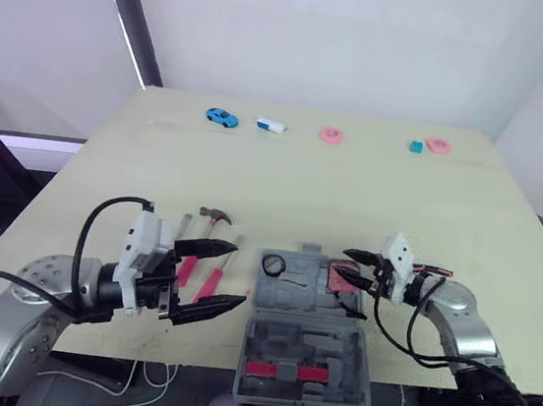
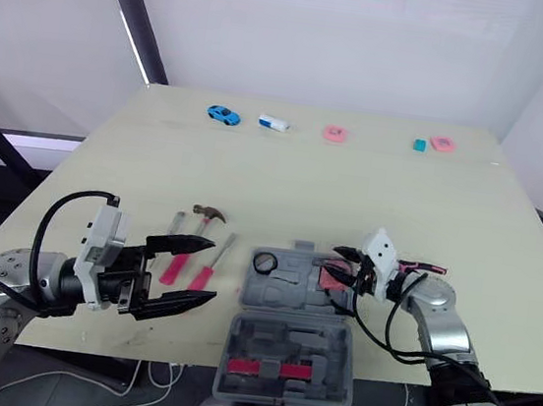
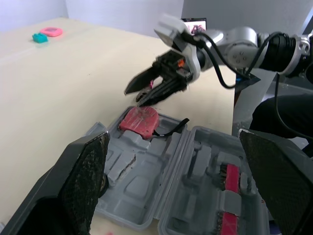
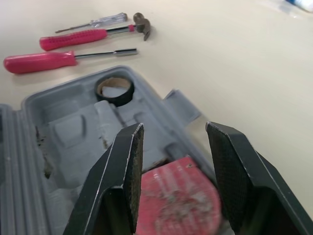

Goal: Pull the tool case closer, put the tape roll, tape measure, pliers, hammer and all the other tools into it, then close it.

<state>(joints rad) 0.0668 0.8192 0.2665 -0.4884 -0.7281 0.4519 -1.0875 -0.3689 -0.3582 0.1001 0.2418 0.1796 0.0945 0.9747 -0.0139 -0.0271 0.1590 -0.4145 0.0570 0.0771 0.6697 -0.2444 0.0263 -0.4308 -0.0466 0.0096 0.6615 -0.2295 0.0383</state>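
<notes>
My right pincer (image 1: 351, 265) hangs partly shut over the tape measure (image 4: 178, 200) in the tool case (image 1: 284, 299); my left pincer (image 1: 239, 275) gapes apart.

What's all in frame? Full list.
table: 1, beige, under everything
case: 1, grey, open, near edge, centre
tape roll: 1, black, in the case's far half
tape measure: 1, red-pink, in the case's far half, under the right gripper
red strip: 1, red, in the case's near half
hammer: 1, pink handle, on the table left of the case
screwdriver: 1, pink handle, beside the hammer
small screwdriver: 1, clear handle, beside the hammer
car: 1, blue, far edge
white block: 1, white and blue, beside the car
discs: 2, pink, far edge
teal block: 1, teal, beside the right disc
left gripper: 1, black, open, left of the case
right gripper: 1, black, partly shut, over the tape measure
</notes>
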